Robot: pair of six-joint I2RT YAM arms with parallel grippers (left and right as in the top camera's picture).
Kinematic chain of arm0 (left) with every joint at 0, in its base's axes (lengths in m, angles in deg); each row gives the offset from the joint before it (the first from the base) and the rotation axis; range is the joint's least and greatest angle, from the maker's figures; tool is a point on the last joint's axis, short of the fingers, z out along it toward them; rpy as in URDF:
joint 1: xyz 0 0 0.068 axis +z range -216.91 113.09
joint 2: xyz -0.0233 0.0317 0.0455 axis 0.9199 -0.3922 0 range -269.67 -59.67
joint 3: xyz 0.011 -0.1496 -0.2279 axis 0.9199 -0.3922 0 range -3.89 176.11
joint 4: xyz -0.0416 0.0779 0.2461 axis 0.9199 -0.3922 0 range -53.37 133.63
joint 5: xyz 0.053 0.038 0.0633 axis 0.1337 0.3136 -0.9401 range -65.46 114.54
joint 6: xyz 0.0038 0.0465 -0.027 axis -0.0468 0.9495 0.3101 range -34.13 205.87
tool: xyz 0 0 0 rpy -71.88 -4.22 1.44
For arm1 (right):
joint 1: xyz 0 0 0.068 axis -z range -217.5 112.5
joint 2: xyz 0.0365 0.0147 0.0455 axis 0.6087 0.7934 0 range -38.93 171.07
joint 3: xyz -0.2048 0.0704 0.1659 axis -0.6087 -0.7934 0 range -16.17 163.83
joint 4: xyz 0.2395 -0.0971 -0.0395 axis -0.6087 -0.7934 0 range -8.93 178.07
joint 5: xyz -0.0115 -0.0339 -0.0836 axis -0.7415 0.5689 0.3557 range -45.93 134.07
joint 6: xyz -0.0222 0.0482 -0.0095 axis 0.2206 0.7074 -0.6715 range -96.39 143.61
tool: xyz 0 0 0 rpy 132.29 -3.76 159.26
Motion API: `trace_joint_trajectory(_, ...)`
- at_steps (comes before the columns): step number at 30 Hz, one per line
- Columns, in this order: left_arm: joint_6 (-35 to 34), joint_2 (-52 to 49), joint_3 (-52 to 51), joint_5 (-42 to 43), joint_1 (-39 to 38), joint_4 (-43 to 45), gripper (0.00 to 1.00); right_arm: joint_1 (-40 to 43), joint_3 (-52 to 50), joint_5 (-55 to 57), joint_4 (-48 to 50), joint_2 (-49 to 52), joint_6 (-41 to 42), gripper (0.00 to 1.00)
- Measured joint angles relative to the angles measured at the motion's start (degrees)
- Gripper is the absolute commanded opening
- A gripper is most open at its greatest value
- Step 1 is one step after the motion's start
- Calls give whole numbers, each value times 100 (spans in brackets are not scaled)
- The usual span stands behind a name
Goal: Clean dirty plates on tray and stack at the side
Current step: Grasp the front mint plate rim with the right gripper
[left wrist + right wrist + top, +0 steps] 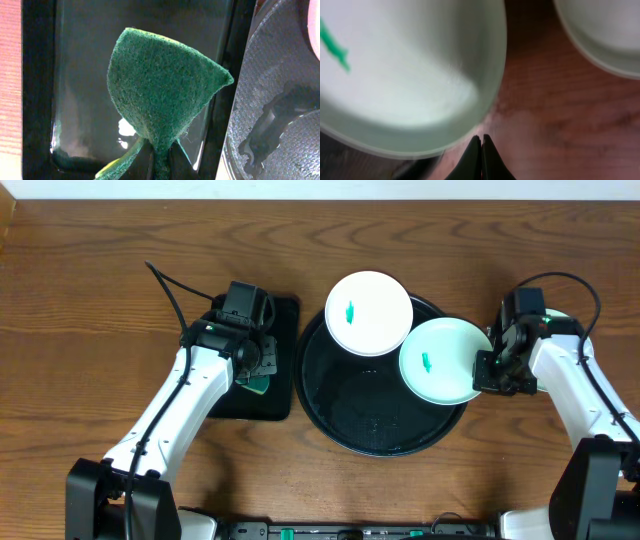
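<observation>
A white plate (pixel 369 313) with a green smear sits on the far rim of the round black tray (pixel 370 415). A pale-mint plate (pixel 443 360) with a green smear overhangs the tray's right rim; it also shows in the right wrist view (pixel 405 75). My right gripper (pixel 495 367) is shut, its tips (pixel 481 137) just off that plate's rim with nothing between them. A third plate (pixel 605 30) lies on the table, mostly hidden under my right arm (pixel 560 317). My left gripper (pixel 255 365) (pixel 162 160) is shut on a green sponge (pixel 160 90).
A smaller rectangular black tray (pixel 280 320) lies left of the round tray, under the sponge; its wet floor shows in the left wrist view (pixel 85 75). The round tray's textured floor (pixel 270 75) holds water. Bare wooden table surrounds both.
</observation>
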Motion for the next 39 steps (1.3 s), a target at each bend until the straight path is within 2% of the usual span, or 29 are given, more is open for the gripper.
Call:
trace_joint_trajectory(1,0,0,0,-2,0,4,8,0,70,-44,-151,0,0,5)
trace_joint_trajectory(2,0,0,0,-2,0,0,8,-2,151,-118,-299,2,0,31)
trace_joint_trajectory(3,0,0,0,-2,0,0,8,-2,267,-221,-511,-2,-4,52)
trace_joint_trajectory(4,0,0,0,-2,0,2,8,-2,317,-249,-549,-2,0,65)
trace_joint_trajectory(6,0,0,0,-2,0,0,8,-2,326,-227,-511,-2,-2,77)
trace_joint_trajectory(7,0,0,0,-2,0,4,8,-2,326,-201,-387,-2,-11,78)
trace_joint_trajectory(14,0,0,0,-2,0,26,8,-2,332,280,951,-2,-22,74)
trace_joint_trajectory(17,0,0,0,-2,0,28,8,-2,332,448,1137,-2,-22,68)
trace_joint_trajectory(22,0,0,0,-2,0,50,8,0,332,557,1119,-2,-90,41)
trace_joint_trajectory(28,2,0,0,-2,0,111,8,-2,319,577,962,-2,-90,40)
trace_joint_trajectory(34,2,0,0,-2,0,181,8,-2,15,579,1311,-2,-90,39)
trace_joint_trajectory(39,0,0,0,-2,0,203,8,-2,-299,577,1709,-2,-90,31)
